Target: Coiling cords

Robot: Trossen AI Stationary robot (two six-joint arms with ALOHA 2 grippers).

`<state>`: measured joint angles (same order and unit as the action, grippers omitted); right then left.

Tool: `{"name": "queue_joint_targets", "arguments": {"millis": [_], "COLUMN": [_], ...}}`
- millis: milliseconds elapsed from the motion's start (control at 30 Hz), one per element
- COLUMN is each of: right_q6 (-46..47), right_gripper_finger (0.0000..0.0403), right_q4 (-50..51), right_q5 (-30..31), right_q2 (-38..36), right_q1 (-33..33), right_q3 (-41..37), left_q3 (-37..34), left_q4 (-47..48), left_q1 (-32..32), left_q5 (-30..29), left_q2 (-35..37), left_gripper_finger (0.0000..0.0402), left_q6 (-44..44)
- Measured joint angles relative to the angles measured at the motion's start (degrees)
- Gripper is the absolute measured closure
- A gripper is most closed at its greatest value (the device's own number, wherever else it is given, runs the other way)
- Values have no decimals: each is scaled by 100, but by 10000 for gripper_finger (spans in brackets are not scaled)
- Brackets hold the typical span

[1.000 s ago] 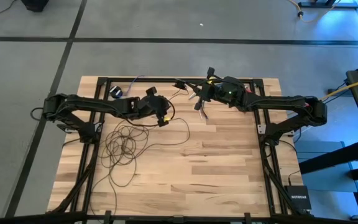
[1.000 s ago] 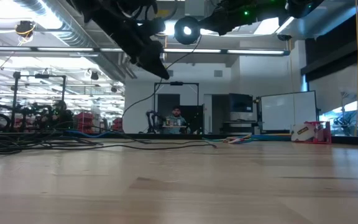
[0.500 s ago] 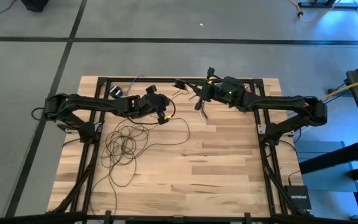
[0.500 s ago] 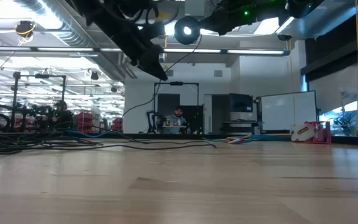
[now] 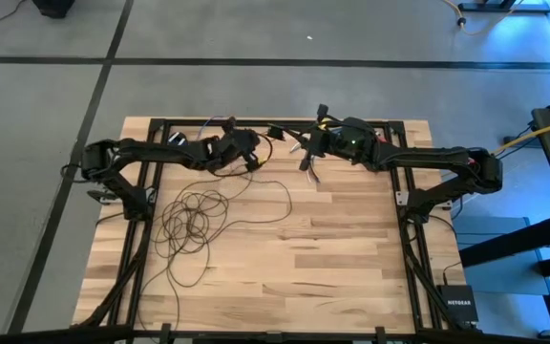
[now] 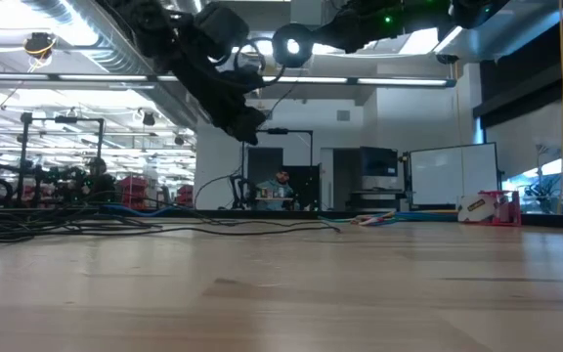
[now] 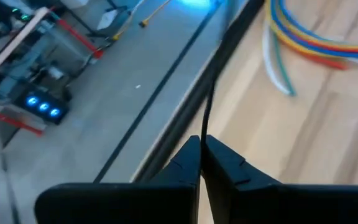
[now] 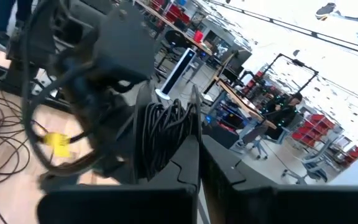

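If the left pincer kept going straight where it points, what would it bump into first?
Probably nothing on the table. The left pincer, shut on the thin dark cord, points toward the table's black edge rail and the grey floor beyond it. Depth is hard to judge.

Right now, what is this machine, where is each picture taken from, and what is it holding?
It is a robot with two dark arms at a wooden table. One picture looks straight down, one level across the tabletop, two from cameras on the wrists. A long thin dark cord lies in loose loops on the wood. The left arm has its jaws shut on a strand of it; the right arm has its jaws shut. Coloured wires lie nearby.
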<state>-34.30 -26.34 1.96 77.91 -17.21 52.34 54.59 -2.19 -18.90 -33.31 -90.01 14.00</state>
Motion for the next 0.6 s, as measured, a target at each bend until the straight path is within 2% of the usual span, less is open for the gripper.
{"name": "queue_joint_targets", "arguments": {"millis": [200, 367, 600], "right_q6": [-83, -354, -500], "right_gripper_finger": [393, 393, 393], "right_q4": [211, 430, 631], "right_q5": [126, 541, 599], "right_q2": [0, 0, 0], "right_q1": [-2, -2, -2], "right_q3": [0, 2, 2], "left_q3": [0, 2, 0], "left_q4": [62, 448, 743], "left_q1": [-194, -109, -93], "left_q5": [-203, -219, -215], "left_q2": [300, 981, 1905], "left_gripper_finger": [398, 398, 396], "left_q6": [312, 337, 308]}}
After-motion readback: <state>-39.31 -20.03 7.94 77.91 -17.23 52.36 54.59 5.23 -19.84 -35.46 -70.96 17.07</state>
